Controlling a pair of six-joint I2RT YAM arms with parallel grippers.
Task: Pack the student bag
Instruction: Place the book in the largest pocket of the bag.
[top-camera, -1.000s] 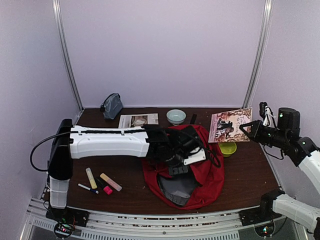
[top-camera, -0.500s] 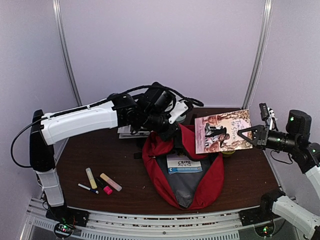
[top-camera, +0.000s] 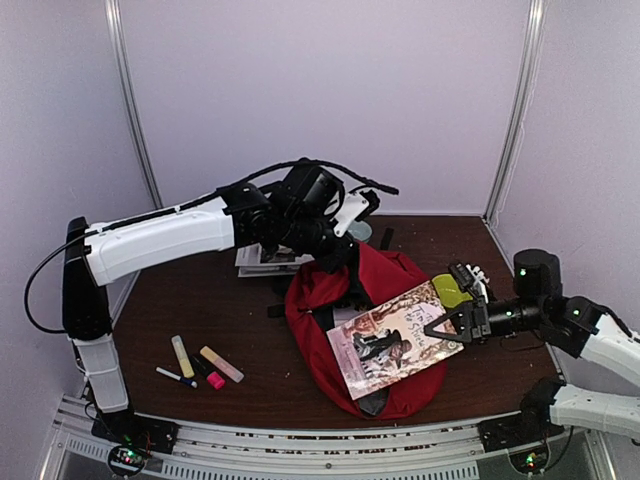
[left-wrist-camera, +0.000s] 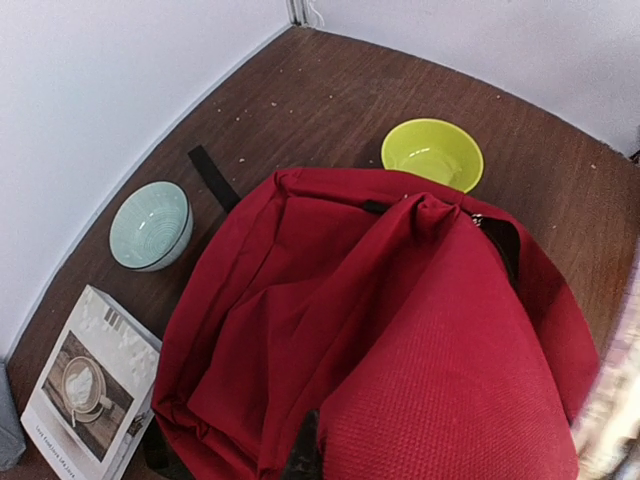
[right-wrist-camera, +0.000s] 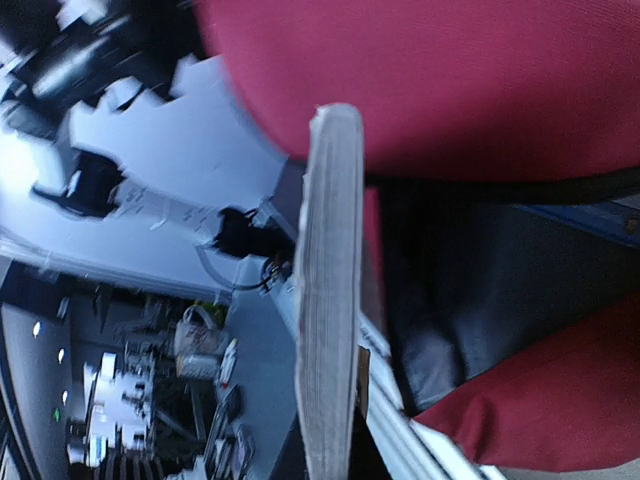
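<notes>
The student bag (top-camera: 318, 300), a large red backpack, lies in the middle of the table, and its top edge is lifted. My left gripper (top-camera: 336, 262) is at that raised edge, shut on the red fabric. In the left wrist view the bag (left-wrist-camera: 400, 330) covers the jaws. My right gripper (top-camera: 447, 325) is shut on the corner of a sepia-covered book (top-camera: 392, 340) and holds it tilted over the bag's opening. In the right wrist view the book's page edge (right-wrist-camera: 330, 300) stands between the jaws, with the red fabric (right-wrist-camera: 450, 80) and the dark grey lining (right-wrist-camera: 480, 300) beyond it.
Two highlighters (top-camera: 182, 355) (top-camera: 221, 364), a pen (top-camera: 176, 377) and a small pink item (top-camera: 215, 380) lie front left. A magazine (left-wrist-camera: 85, 395), a teal bowl (left-wrist-camera: 150, 225) and a yellow-green bowl (left-wrist-camera: 432, 152) sit behind the bag.
My left gripper rose from the bag's middle to its back edge and lifted it. My right gripper carried the book from upright at the far right down over the bag's opening.
</notes>
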